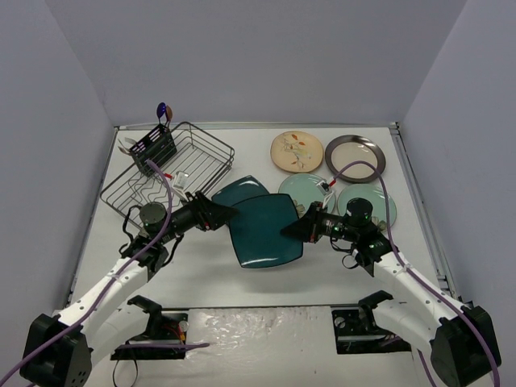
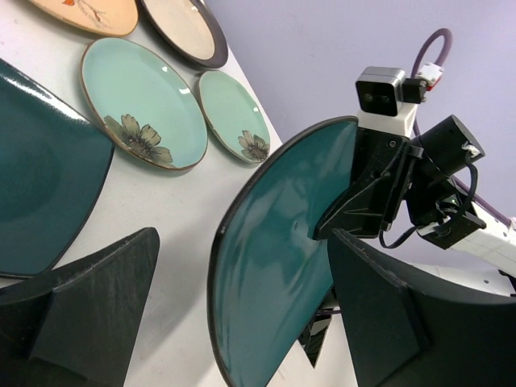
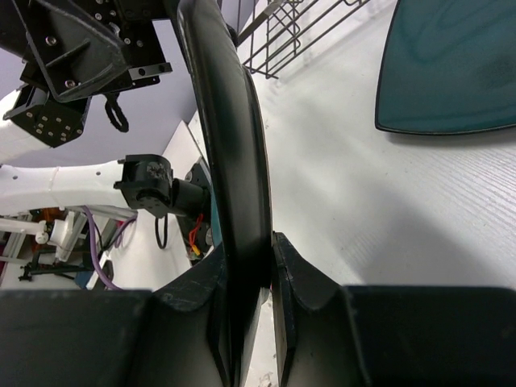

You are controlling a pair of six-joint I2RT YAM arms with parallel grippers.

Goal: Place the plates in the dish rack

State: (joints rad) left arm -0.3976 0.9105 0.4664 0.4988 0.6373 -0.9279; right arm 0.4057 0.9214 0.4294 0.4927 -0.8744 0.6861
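Right hand (image 1: pixel 300 230) was pinched on the rim of a dark teal square plate (image 1: pixel 262 234), tilted up near the dish rack (image 1: pixel 197 165); left hand (image 1: pixel 221 215) was spread at its opposite edge. Stiff, glazed and breakable, it was judged best gripped by the rim.

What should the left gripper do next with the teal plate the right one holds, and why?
Probably close the left gripper on the teal plate: its jaws stand open with the rim between them, the right gripper pinches the far edge, and the dish rack lies left.
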